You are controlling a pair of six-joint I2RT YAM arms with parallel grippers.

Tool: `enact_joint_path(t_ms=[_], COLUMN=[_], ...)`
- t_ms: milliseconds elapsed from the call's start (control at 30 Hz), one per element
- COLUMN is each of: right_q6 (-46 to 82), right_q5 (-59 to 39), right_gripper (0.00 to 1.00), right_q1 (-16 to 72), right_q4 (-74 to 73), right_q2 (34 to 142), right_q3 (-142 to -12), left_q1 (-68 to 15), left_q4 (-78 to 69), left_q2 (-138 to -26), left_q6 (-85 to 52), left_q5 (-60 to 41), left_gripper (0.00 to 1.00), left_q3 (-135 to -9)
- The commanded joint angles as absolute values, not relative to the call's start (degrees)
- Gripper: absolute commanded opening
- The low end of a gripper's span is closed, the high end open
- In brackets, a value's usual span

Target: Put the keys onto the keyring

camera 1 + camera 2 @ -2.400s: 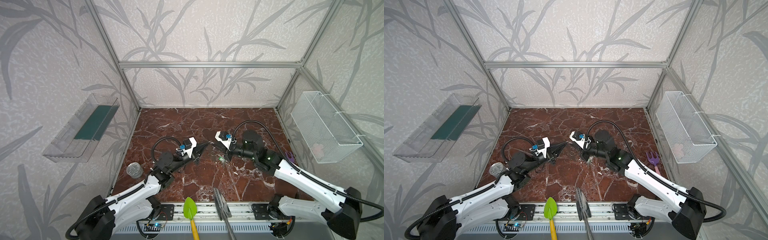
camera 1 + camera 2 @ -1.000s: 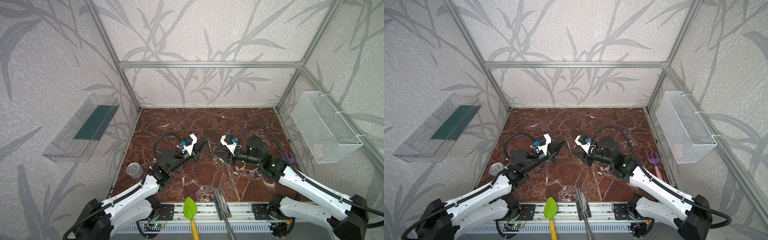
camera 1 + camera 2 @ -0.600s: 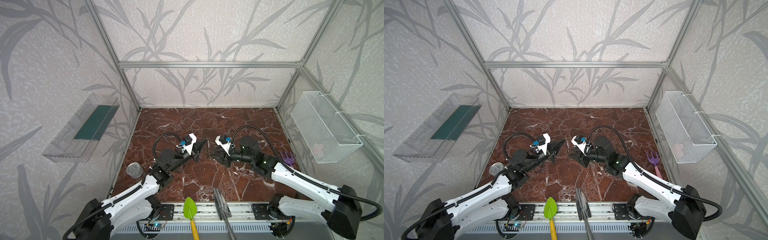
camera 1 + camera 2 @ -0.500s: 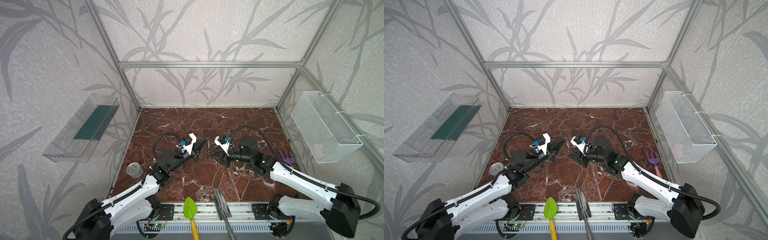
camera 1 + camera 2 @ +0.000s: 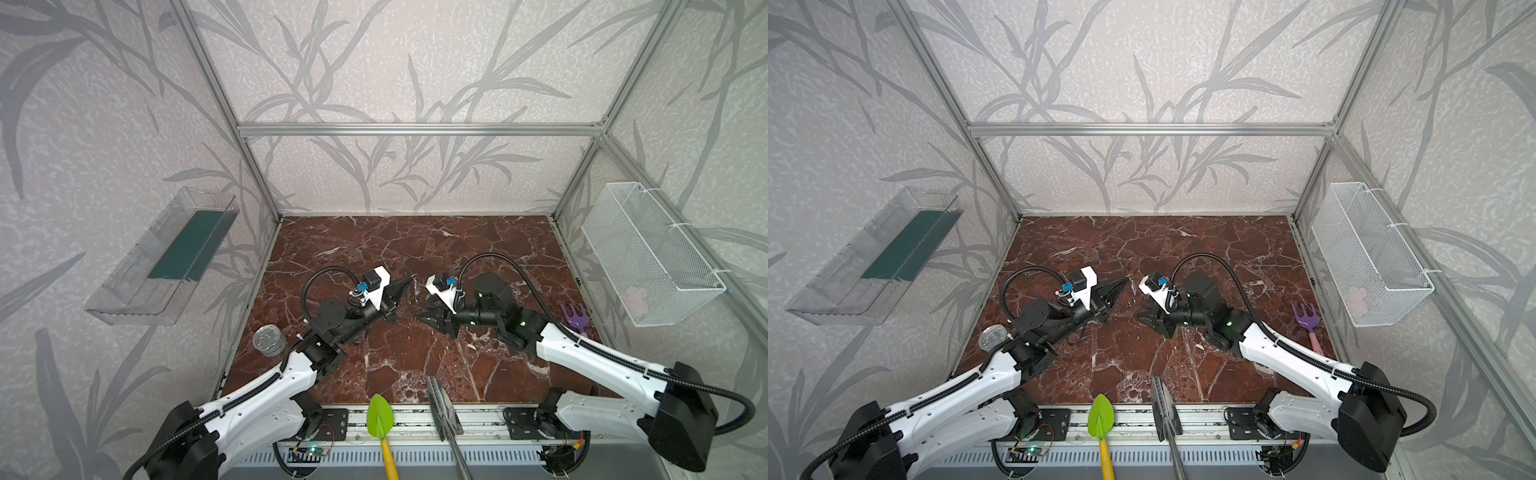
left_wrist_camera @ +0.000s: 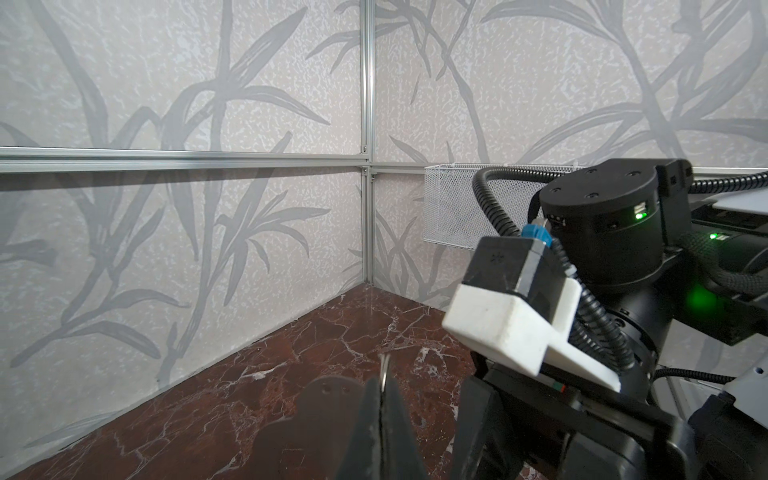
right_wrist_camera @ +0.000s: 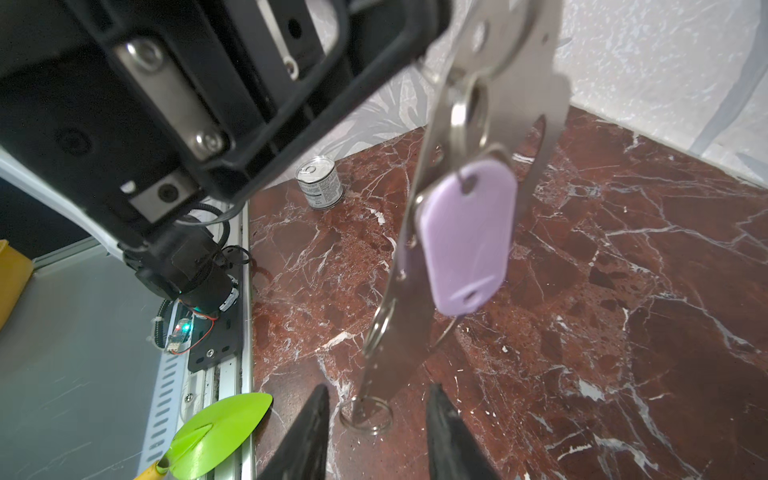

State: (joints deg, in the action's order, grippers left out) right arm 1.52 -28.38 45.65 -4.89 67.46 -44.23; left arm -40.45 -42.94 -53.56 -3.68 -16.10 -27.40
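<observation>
- Our left gripper (image 5: 409,281) has its jaws pressed together on the keyring (image 7: 494,124), holding the tag in the air above the marble floor (image 5: 415,357).
- The lilac key (image 7: 467,237) already hangs on it; we cannot see the green key.
- Our right gripper (image 7: 376,432), at about 3 o'clock of the tag, has its jaws spread and empty around a dangling small ring (image 7: 366,412).
- We should close gently on that ring and keep the tag steady.
</observation>
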Motion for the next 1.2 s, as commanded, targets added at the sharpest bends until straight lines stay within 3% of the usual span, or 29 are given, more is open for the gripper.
enact_joint_path(t_ms=[0,900,1167], right_q6=[2.7,2.7,2.7], right_q5=[-30.4,-30.5,-30.5], right_gripper=[0.39,0.35,0.24], right_q1=[46.4,46.8,46.8], right_q4=[-7.2,-7.9,-8.7], right_q2=[68.3,70.1,71.1], right_q3=[-43.2,-43.5,-44.2], left_q1=[-40.3,-40.3,-40.3], left_q4=[-46.1,-46.2,-46.2], left_q2=[-52.5,-52.2,-52.6], left_q6=[-4.5,-4.5,-4.4], left_q5=[-15.5,-16.3,-17.2], left_gripper=[0.0,0.0,0.0], left_q3=[-28.1,-28.1,-28.2])
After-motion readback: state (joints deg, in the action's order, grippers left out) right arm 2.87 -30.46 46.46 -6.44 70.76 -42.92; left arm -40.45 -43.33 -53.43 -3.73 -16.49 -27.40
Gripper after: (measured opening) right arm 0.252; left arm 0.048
